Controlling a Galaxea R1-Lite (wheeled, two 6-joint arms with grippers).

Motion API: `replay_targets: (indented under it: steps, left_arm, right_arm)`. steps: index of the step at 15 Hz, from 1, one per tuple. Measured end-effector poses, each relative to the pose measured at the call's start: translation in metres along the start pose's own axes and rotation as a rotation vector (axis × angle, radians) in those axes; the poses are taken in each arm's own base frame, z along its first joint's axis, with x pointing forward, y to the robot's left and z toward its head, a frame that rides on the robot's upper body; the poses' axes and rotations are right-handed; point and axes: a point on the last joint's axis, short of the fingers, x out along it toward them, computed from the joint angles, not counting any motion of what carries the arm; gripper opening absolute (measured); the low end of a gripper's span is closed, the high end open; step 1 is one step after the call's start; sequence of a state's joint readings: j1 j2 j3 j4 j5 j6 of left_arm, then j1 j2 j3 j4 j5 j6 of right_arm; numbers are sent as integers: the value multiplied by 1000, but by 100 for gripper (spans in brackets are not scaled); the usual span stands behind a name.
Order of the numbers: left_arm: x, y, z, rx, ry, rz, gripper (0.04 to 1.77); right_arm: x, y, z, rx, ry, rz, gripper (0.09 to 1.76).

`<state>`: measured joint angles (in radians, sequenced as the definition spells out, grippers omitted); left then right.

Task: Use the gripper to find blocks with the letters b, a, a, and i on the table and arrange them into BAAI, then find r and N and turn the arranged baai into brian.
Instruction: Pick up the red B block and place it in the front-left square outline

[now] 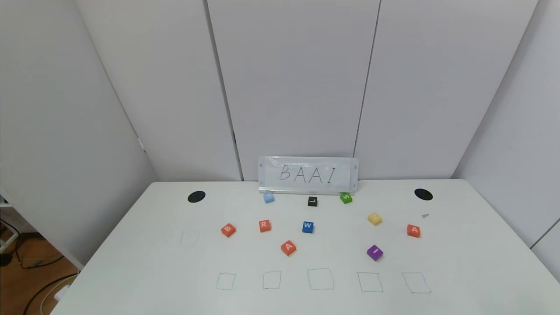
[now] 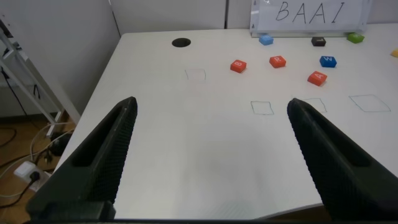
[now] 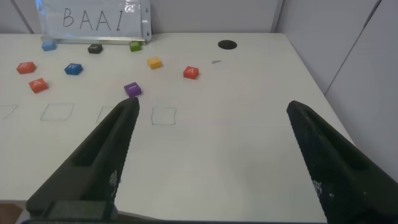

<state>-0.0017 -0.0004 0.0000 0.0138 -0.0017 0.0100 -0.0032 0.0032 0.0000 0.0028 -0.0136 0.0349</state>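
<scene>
blocks lie scattered on the table — left gripper and right gripper wide open, empty, parked back to keep squares reachable.

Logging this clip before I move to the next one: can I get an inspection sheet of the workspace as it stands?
Surface: white table, two black holes, five pen-drawn squares along the near edge, all unfilled.
Job's things: B block, R block, A block, second A block, purple I block, all loose, none in a square.
Clutter: blue W block, yellow block, light blue, black and green blocks by the BAAI sign.
Grippers: left gripper and right gripper open, empty, near the table's front edge.
Cables: on the floor at left.
Surroundings: grey wall panels.
</scene>
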Motion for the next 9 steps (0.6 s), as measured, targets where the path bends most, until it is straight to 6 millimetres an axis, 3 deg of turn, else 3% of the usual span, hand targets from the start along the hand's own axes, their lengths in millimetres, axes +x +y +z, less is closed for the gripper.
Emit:
replay_targets:
  steps: [9]
  left_arm:
    - [0,0,0,0,0,0,172]
  right_arm:
    - [0,0,0,-1,0,1,171]
